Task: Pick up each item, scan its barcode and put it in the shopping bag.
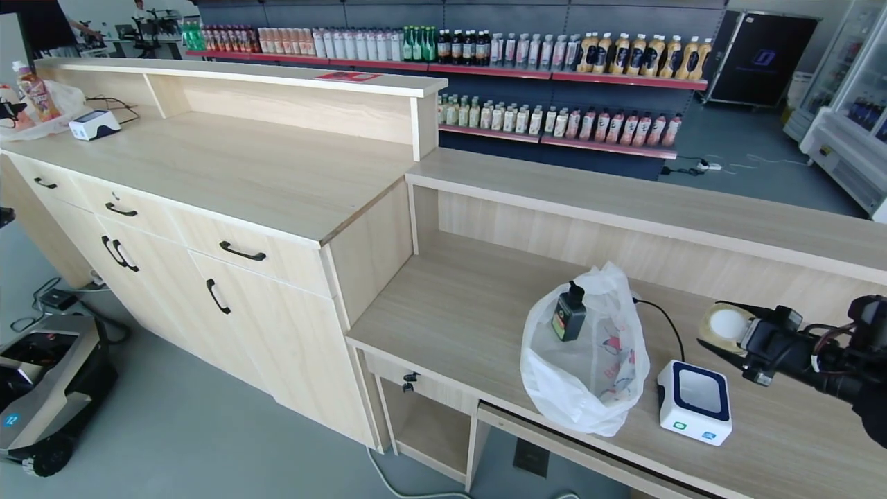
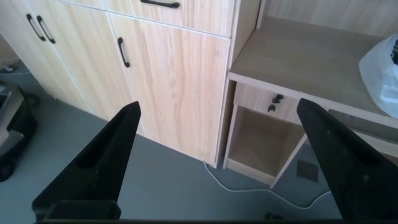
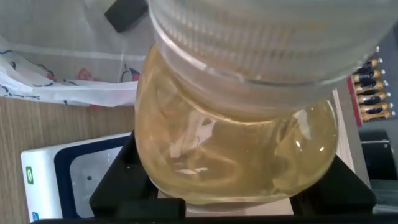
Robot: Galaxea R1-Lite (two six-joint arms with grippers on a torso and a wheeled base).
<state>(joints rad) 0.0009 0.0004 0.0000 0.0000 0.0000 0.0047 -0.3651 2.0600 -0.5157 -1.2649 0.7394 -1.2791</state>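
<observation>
**Checkout counter: 1 jar in hand, 1 bottle bagged**

1. Left claw (image 2: 219, 106): I log its 2 black fingers spread wide apart with nothing between them. It hangs over the grey floor in front of the cabinet doors (image 2: 168, 74).
2. Scanner (image 1: 694, 402): a white box with a dark window, close to the front edge of the lower counter (image 1: 471, 305). A black cable (image 1: 662, 319) runs from it toward the back wall.
3. Shopping bag (image 1: 589, 360): thin clear plastic with its mouth open, a small gap away from the scanner's left side. I count 1 dark bottle (image 1: 569, 315) standing inside it.
4. Jar (image 1: 724, 324): clear, holding yellowish liquid, with a white lid. It is past the scanner, toward the counter's right end.
5. Right claw (image 1: 736, 334): clamped on the jar's body, 1 finger on each side, with the lid facing up. My wrist camera shows the scanner's window below the jar.
6. Taller counter (image 1: 229, 166), to the left: at its far left corner I note a second scanner (image 1: 95, 125), beside a white bag (image 1: 59, 104) and 1 bottle (image 1: 34, 90).
7. Shelves (image 1: 554, 73) behind: 2 rows of bottled drinks.
</observation>
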